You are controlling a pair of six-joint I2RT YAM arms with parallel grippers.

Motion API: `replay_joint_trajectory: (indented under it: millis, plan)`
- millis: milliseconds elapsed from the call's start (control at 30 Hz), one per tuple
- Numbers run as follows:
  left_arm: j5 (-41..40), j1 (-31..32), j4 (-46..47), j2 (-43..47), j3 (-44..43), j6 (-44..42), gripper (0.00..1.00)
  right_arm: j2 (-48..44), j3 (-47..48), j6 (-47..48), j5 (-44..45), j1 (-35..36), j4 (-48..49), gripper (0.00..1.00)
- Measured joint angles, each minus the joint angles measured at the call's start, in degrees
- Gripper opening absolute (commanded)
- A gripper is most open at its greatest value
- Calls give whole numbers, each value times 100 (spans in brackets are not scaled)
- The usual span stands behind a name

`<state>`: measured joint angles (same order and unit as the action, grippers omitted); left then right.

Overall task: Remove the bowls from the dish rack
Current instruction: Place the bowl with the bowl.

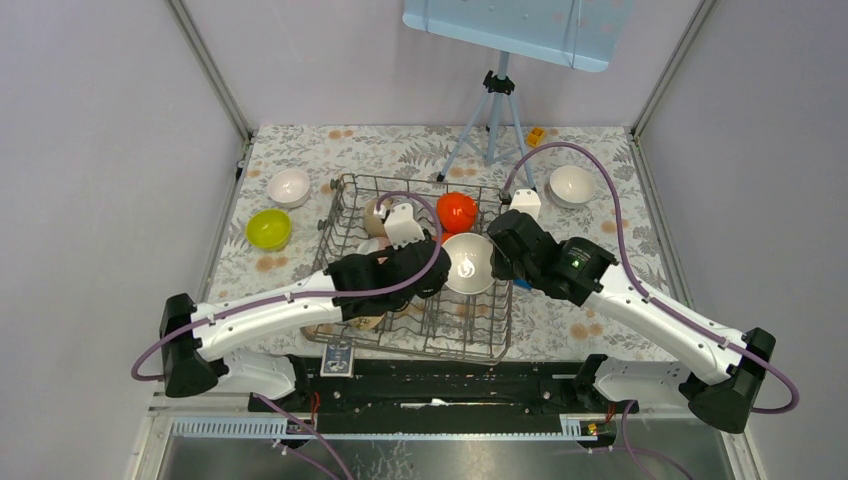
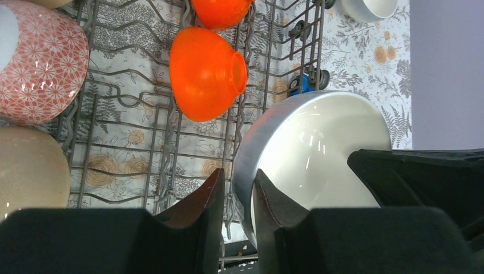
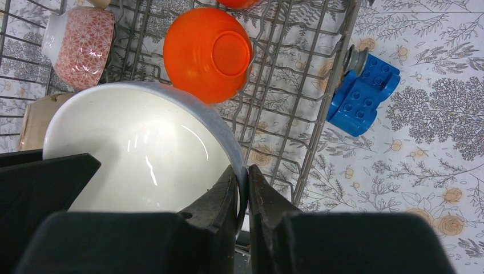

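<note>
The grey wire dish rack sits mid-table. A large white bowl is held up above it, between both grippers. My right gripper is shut on that white bowl's rim, one finger inside and one outside. My left gripper straddles the opposite rim of the white bowl: the inner finger lies against the wall, while a thin gap remains at the outer finger. An orange-red bowl lies on its side among the tines, with a second one behind it. A pink patterned bowl and a beige bowl sit in the rack's left part.
On the cloth left of the rack stand a white bowl and a lime-yellow bowl; another white bowl is at the right. A grey tripod stands behind the rack. A blue block lies under the rack's right edge.
</note>
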<state>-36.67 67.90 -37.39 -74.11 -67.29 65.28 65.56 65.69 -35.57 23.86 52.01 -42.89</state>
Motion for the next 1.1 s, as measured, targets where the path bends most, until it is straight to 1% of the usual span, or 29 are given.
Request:
replay_joint_trajectory:
  millis: [67,167,367,400,567,633,833,967,1100]
  plan:
    - [2,-4,-17,-46,-24,4,17,0,0,-11,-2,0,2,0]
    - [15,-4,-33,-79,-52,-28,0,0,0,-9,-26,0,9,0]
    - [4,-15,-129,-195,-55,-131,0,2,0,83,-116,4,105,0]
    - [2,-15,-127,-195,-55,-140,0,2,0,101,-127,4,105,2]
    - [52,-52,-57,-195,-55,-269,0,4,0,173,-146,-2,114,15]
    - [131,-94,-9,-195,-55,-334,0,4,0,201,-146,-13,118,20]
    - [444,-278,81,-195,-52,-551,0,2,0,262,-258,-31,203,38]
    - [577,-289,195,-199,-52,-575,0,4,0,317,-350,-31,205,46]
    - [682,-289,315,-214,-52,-579,0,7,4,378,-348,-31,195,50]
